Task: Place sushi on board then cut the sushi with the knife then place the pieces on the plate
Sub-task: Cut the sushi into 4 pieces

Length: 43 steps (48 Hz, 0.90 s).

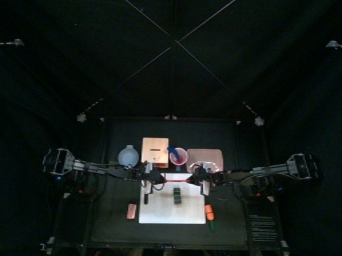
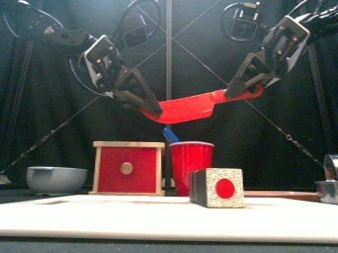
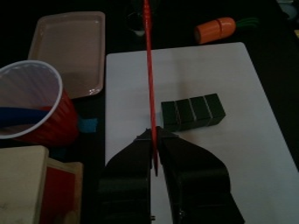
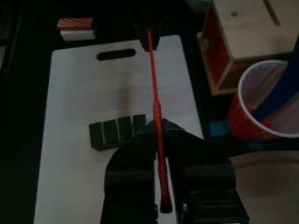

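So the dark green toy sushi roll (image 2: 218,188) is sitting on the white cutting board (image 3: 251,131) on the worktop, blocks all together as far as I can see, so step one looks done. The red toy knife (image 2: 192,107) is up in the air above it. The left gripper (image 2: 132,99) and right gripper (image 2: 246,91) each have their jaws clamped on one end. No cut yet by my read, and no pieces on the flat pink tray (image 3: 70,44), so slicing and plating are left.

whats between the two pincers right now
The red knife spans the gap, one end in the left pincer, the other in the right pincer; the front view shows it.
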Each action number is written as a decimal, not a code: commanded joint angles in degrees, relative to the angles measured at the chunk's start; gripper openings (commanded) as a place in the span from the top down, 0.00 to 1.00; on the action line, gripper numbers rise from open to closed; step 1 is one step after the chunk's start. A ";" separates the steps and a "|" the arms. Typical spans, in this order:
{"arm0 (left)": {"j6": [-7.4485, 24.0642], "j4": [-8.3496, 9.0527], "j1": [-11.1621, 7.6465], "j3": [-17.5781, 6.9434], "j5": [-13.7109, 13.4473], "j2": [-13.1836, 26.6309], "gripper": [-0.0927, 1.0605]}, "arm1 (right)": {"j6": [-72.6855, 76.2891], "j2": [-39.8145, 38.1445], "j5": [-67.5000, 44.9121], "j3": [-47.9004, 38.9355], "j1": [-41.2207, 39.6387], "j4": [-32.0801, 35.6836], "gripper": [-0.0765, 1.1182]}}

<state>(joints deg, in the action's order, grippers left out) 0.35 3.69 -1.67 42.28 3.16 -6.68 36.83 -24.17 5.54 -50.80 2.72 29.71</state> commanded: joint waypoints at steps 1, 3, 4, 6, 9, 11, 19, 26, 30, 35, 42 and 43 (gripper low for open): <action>0.00 0.18 -1.05 -1.23 0.18 0.26 0.56 | 0.00 0.62 -0.35 0.00 0.79 -3.16 0.69; 0.00 0.18 -1.58 -1.23 0.18 0.62 0.56 | -0.09 1.14 -0.26 -0.18 1.23 -4.57 0.69; -0.09 0.18 -1.76 -1.32 0.18 0.79 0.56 | -0.09 1.32 -0.18 -0.35 1.58 -5.27 0.69; -0.09 0.18 -2.20 -1.41 0.18 1.32 0.56 | -0.18 1.85 0.18 -0.53 2.02 -6.42 0.69; -0.09 0.09 -2.99 -1.67 0.26 2.20 0.56 | -0.18 2.55 0.62 -0.79 2.55 -8.00 0.69; -0.09 0.09 -3.43 -1.85 0.35 2.81 0.56 | -0.18 2.99 1.14 -0.97 2.90 -8.79 0.69; -0.09 -0.26 -4.83 -3.25 0.35 5.27 0.56 | -0.18 4.57 3.52 -1.14 3.78 -10.72 0.69; -0.09 -0.26 -5.98 -4.75 0.35 7.73 0.56 | -0.18 6.15 4.57 -1.14 3.96 -11.07 0.69; -0.18 -0.26 -6.24 -5.01 0.35 8.79 0.56 | -0.09 7.12 4.75 -1.05 3.96 -11.07 0.69; -0.26 -0.26 -6.42 -5.10 0.35 9.58 0.56 | -0.18 8.35 5.10 -0.88 3.69 -10.99 0.69; -0.18 -0.26 -6.42 -5.10 0.35 10.11 0.56 | -0.44 9.76 6.24 -0.44 3.43 -10.81 0.69; -0.18 -0.26 -6.42 -5.10 0.35 10.20 0.56 | -0.53 9.93 6.33 -0.35 3.43 -10.81 0.69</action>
<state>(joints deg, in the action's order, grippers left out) 0.00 3.34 -7.21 38.32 3.25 3.87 36.39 -14.06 11.07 -51.94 6.77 18.90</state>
